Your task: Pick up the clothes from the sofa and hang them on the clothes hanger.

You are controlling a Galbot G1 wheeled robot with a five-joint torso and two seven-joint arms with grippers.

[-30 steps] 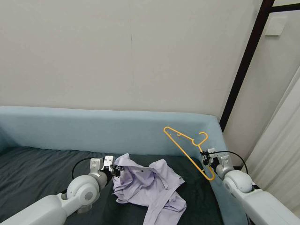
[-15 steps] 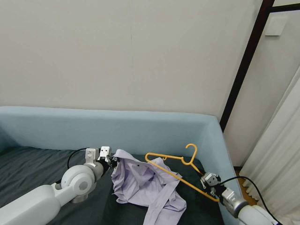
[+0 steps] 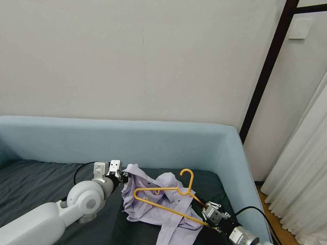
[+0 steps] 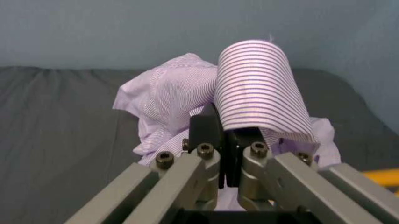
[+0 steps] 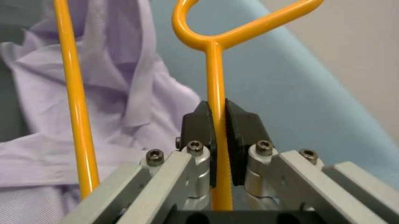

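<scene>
R gripper (image 3: pixel 209 214), low near the seat's front, has jaws clamped tight on the orange hanger (image 5: pixel 215 70), which lies tilted across the lilac shirt (image 3: pixel 149 208). Farther back, L gripper (image 3: pixel 121 176) has jaws closed on a raised shirt fold. Best approach, I'd judge: keep that fold lifted and feed the hanger arm in slowly, clear of the sofa (image 3: pixel 153 143) backrest.

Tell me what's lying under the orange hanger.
The crumpled lilac striped shirt lies below the hanger, which the right gripper clamps in its jaws. Beneath the shirt is the dark sofa seat; the part that the cloth covers is hidden.
</scene>
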